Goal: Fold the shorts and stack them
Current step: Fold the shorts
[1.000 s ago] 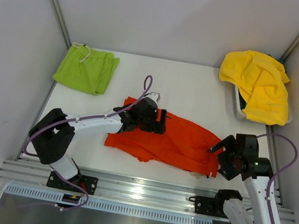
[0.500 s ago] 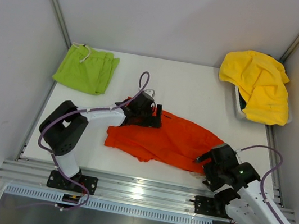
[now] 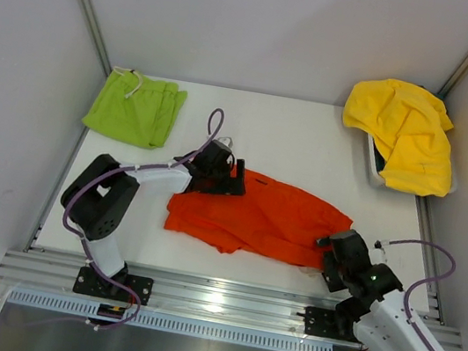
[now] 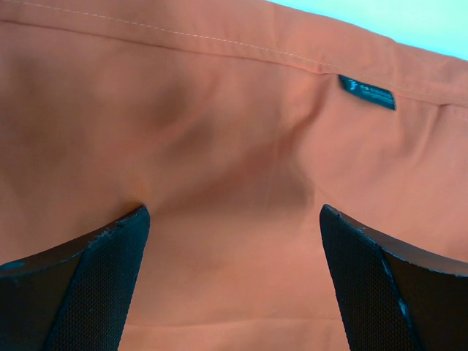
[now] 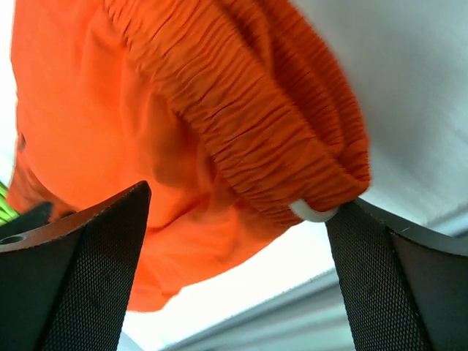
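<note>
Your left gripper (image 3: pixel 235 178) has slid left along the far edge of the orange shorts (image 3: pixel 271 221), toward their far-left corner. Your right arm has dropped lower, bringing the right gripper (image 3: pixel 327 248) down to the shorts' gathered waistband end.

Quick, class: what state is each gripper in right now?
Left gripper: open above the orange-red shorts, holding nothing.
Right gripper: open at their waistband, holding nothing.

One pair of shorts (image 3: pixel 270 226) lies in the middle of the table (image 3: pixel 312 134). Behind it to the left, in the far corner, lies the second pair (image 3: pixel 136 108). Behind it to the right sits a bin (image 3: pixel 368 164) with a cloth (image 3: pixel 406 131) draped over it. The left gripper (image 3: pixel 238 181) is at its far left edge, the right gripper (image 3: pixel 330 244) at its near right end.
</note>
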Tool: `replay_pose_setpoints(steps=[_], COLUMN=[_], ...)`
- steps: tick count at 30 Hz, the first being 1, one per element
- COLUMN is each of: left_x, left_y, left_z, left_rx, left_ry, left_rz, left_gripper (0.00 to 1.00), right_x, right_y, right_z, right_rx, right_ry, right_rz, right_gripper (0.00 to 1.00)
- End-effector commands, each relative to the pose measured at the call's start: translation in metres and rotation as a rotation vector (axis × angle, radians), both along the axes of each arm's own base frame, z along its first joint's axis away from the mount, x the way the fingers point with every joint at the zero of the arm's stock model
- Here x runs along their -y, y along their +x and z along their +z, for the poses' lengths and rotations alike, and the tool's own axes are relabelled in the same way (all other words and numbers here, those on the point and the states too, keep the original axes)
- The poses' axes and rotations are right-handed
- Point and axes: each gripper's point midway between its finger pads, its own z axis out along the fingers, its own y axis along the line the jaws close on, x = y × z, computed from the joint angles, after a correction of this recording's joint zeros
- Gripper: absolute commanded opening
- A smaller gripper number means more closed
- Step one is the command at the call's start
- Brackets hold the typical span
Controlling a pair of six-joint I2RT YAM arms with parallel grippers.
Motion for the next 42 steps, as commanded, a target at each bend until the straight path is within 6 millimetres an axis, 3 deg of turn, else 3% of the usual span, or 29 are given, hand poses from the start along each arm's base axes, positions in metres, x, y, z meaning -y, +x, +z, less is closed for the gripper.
replay_pose_setpoints(steps=[1, 7, 12, 17, 23, 24, 26, 29, 30, 42], left_x=[-0.001, -0.005, -0.014, -0.018, -0.022, -0.023, -0.026, -0.032, -0.033, -0.030], left_y=[0.006, 0.007, 0.011, 0.013, 0.010, 0.009, 0.007, 0.006, 0.006, -0.006], left_z=[-0.004, -0.012, -0.012, 0.004, 0.026, 0.029, 0.036, 0.045, 0.047, 0.066], left_rx=[0.004, -0.009, -0.013, 0.018, 0.050, 0.056, 0.067, 0.088, 0.095, 0.116], left_ry=[-0.026, -0.012, -0.013, -0.017, -0.021, -0.018, -0.018, -0.007, -0.008, -0.024], left_rz=[0.003, 0.008, 0.030, 0.035, 0.034, 0.034, 0.034, 0.047, 0.050, 0.021], left_gripper=[0.99, 0.99, 0.99, 0.99, 0.99, 0.99, 0.99, 0.99, 0.99, 0.99], right_x=[0.021, 0.030, 0.034, 0.037, 0.044, 0.045, 0.048, 0.052, 0.053, 0.031], right_y=[0.016, 0.026, 0.044, 0.055, 0.067, 0.069, 0.071, 0.075, 0.076, 0.094], right_z=[-0.002, -0.017, -0.015, -0.023, -0.021, -0.017, -0.012, -0.003, 0.001, 0.042], right_rx=[0.096, 0.161, 0.214, 0.216, 0.290, 0.301, 0.313, 0.323, 0.327, 0.372], right_ry=[-0.048, -0.045, -0.059, -0.063, -0.091, -0.097, -0.137, -0.193, -0.208, -0.442], right_rz=[-0.105, -0.137, -0.149, -0.175, -0.210, -0.210, -0.196, -0.167, -0.157, 0.133], right_gripper=[0.99, 0.99, 0.99, 0.86, 0.57, 0.45, 0.32, 0.04, 0.00, 0.00])
